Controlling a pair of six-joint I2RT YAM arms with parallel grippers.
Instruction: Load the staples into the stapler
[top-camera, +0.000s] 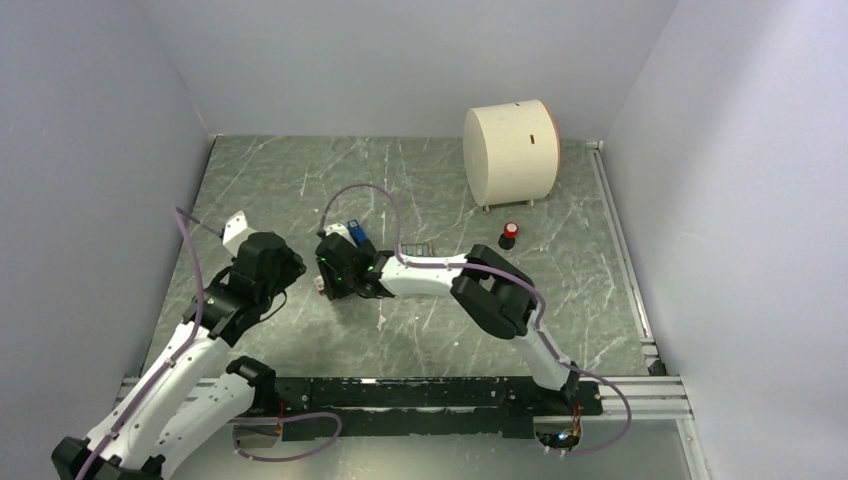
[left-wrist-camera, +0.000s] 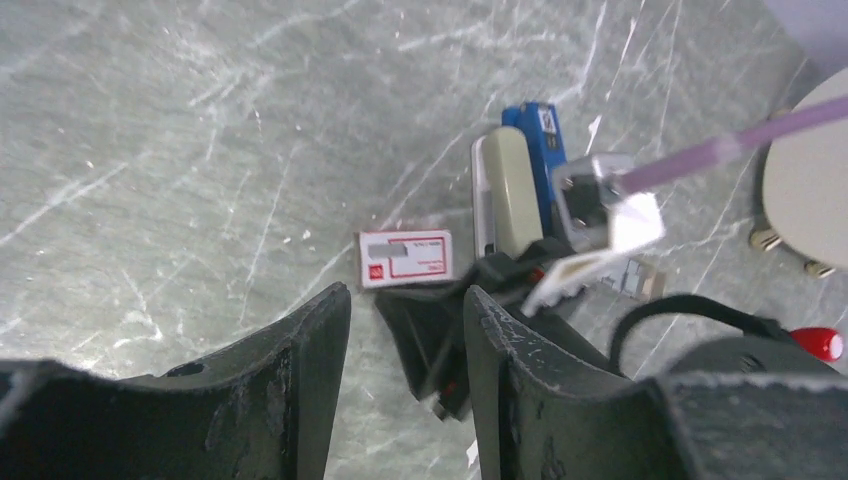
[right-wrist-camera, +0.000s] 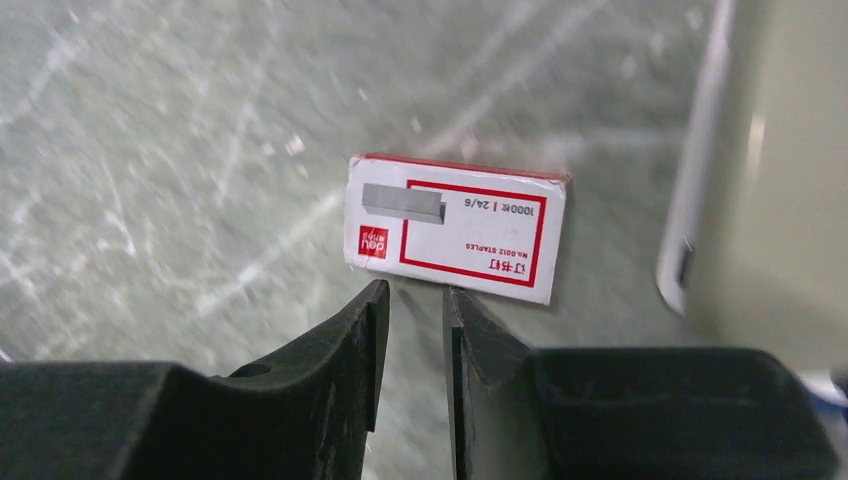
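Observation:
The stapler (top-camera: 356, 233) is blue with a pale grey top and lies mid-table. It also shows in the left wrist view (left-wrist-camera: 541, 150) and at the right edge of the right wrist view (right-wrist-camera: 765, 170). A white staple box with red print (right-wrist-camera: 455, 225) lies flat just left of it, and the left wrist view (left-wrist-camera: 405, 258) shows it too. My right gripper (right-wrist-camera: 415, 290) hovers just short of the box's near edge, its jaws a narrow gap apart and empty; in the top view (top-camera: 332, 275) it hides most of the box. My left gripper (left-wrist-camera: 405, 298) (top-camera: 288, 272) is open and empty, just left of the right gripper.
A large white cylinder (top-camera: 511, 152) stands at the back right. A small red and black object (top-camera: 509, 235) sits in front of it. A small dark flat item (top-camera: 415, 248) lies by the right arm. Grey walls close in the table on three sides.

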